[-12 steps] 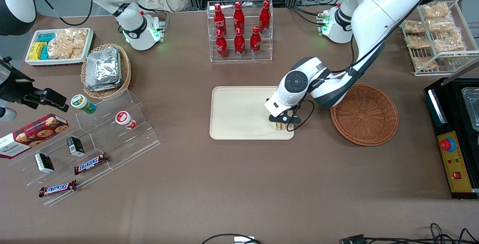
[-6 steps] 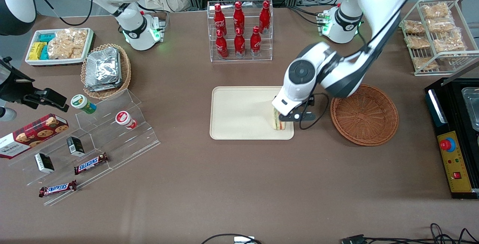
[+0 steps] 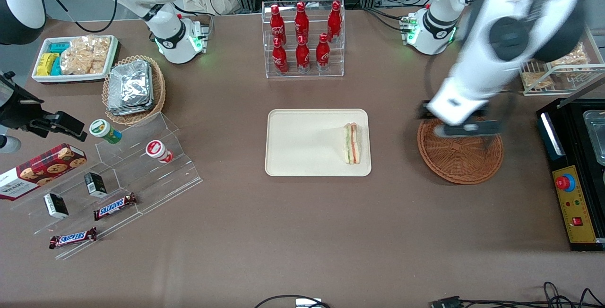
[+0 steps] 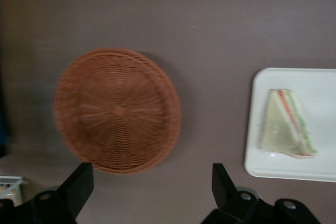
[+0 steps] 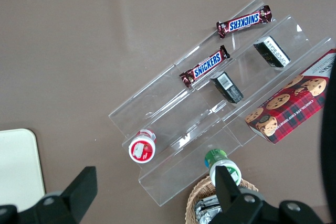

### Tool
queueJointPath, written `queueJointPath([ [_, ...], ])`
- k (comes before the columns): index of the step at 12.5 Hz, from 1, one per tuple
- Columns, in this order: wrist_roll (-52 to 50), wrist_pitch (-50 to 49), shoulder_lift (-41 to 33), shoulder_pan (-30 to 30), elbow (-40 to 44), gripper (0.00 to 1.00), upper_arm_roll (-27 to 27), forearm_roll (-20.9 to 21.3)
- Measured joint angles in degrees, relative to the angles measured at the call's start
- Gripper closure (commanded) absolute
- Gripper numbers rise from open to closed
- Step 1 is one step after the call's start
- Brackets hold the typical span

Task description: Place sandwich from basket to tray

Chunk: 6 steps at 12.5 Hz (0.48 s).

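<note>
The sandwich, a wrapped white wedge with green and orange layers, stands upright on the cream tray, along the tray edge nearest the basket. The reddish-brown wicker basket holds nothing. My gripper hangs high over the basket's rim, well apart from the sandwich. It is open, its dark fingers spread wide with nothing between them.
A clear rack of red bottles stands farther from the front camera than the tray. A wire rack of snack bags and a black machine sit at the working arm's end. A foil-packet basket and acrylic stand lie toward the parked arm's end.
The gripper let go of the sandwich on the tray, rose, and swung away to above the basket. The sandwich, upright a second ago, still stands upright.
</note>
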Motion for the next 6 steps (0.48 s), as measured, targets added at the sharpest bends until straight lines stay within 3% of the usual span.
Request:
queueJointPath([
  [2,4.49,-0.13,-2.7,-0.19,-1.21,0.0,7.61,-0.24],
  [6,5.16,-0.65,-5.2,-0.75,-1.07,0.0,12.16,-0.77],
])
